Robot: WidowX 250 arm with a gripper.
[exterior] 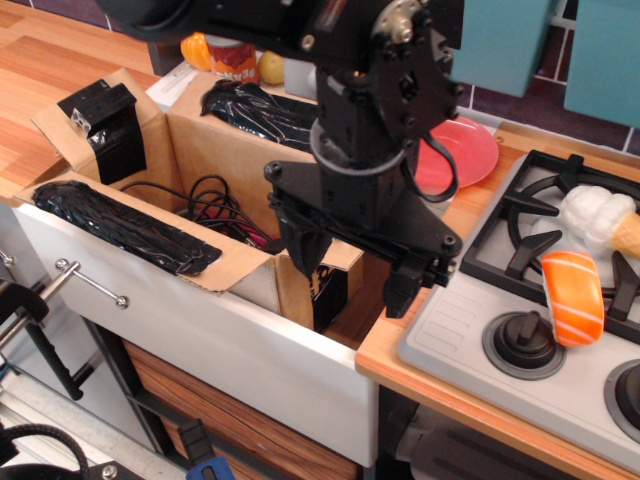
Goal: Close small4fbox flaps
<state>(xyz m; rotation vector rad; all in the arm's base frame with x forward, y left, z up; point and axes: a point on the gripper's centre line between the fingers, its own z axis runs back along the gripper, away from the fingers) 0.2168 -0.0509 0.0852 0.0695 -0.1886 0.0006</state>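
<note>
Barely begun: small4fbox [215,200] near tabletop's left edge, flaps [125,225] all splayed outward. Gripper [355,280] above its right rim, jaws released, grasping nothing.

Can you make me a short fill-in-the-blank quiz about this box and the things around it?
1. The strips of tape on the flaps of the box are ____ in colour.
2. The plate behind the tool is ____.
3. The fake ice cream cone lies on the ____.

Missing words: black; red; stove
</note>
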